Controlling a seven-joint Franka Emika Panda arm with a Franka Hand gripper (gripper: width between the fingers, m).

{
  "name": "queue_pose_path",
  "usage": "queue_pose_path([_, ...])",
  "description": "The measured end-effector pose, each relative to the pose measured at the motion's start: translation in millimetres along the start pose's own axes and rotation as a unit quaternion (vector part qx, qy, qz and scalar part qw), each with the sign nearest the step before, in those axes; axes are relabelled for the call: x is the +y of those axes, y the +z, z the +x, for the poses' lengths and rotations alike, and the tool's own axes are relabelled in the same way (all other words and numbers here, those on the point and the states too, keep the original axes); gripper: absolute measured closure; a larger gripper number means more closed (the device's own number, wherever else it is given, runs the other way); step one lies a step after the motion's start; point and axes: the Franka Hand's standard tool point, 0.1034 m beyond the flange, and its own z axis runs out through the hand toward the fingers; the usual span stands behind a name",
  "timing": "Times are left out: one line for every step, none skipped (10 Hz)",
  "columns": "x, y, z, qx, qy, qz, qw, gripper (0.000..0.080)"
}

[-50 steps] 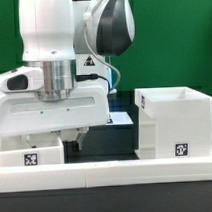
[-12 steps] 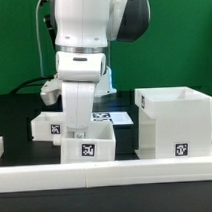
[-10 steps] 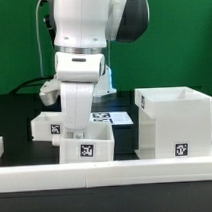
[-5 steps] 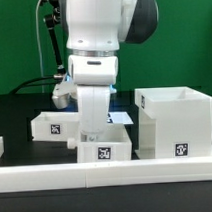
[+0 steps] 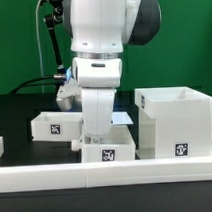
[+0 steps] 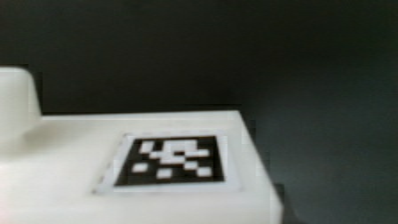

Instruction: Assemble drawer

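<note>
Reaching down at the table's front edge, the gripper meets the drawer box, just beside the cabinet; its finger spread cannot be told. Only the wrist view shows a tag close up on a white face.

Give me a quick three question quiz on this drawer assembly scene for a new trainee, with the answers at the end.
1. True or false: the large open white box stands on the exterior view's left.
2. Multiple choice: what does the wrist view show on the white surface? A) a black-and-white marker tag; B) a screw; C) a red sticker.
3. Fill in: the arm reaches down to the small white box. In the exterior view, the other small white box lies to its ___.

Key: 1 false; 2 A; 3 left.
</note>
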Motion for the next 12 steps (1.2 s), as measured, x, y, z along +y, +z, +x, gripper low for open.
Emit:
queue_pose_path([2.4,-0.9,4.7,0.002,-0.003,-0.001,1.000,0.0758])
queue_pose_path([3.4,0.4,9.8,0.003,-0.006,-0.004,1.000,0.0758])
queue_pose_path([2.3,1.7,10.9,0.004,-0.005,-0.001,1.000,0.0758])
queue_pose_path([2.4,1.7,10.6,0.004,-0.003,-0.002,1.000,0.0758])
queue_pose_path([2.2,1.9,10.9,0.004,-0.001,-0.001,1.000,0.0758])
queue_pose_path([2.1,2.1,10.1,0.004,0.000,-0.001,1.000,0.0758])
queue_pose_path([2.0,2.3,9.5,0.004,0.000,-0.001,1.000,0.0758])
queue_pose_path([2.3,2.4,9.3,0.004,0.001,-0.003,1.000,0.0758])
queue_pose_path([2.6,3.3,10.3,0.005,0.002,-0.011,1.000,0.0758])
queue_pose_path([2.7,3.2,12.8,0.006,0.005,-0.012,1.000,0.0758])
queue_pose_path([5.3,1.9,18.2,0.008,0.008,-0.020,1.000,0.0758])
queue_pose_path([4.5,1.8,20.9,0.008,0.007,-0.015,1.000,0.0758])
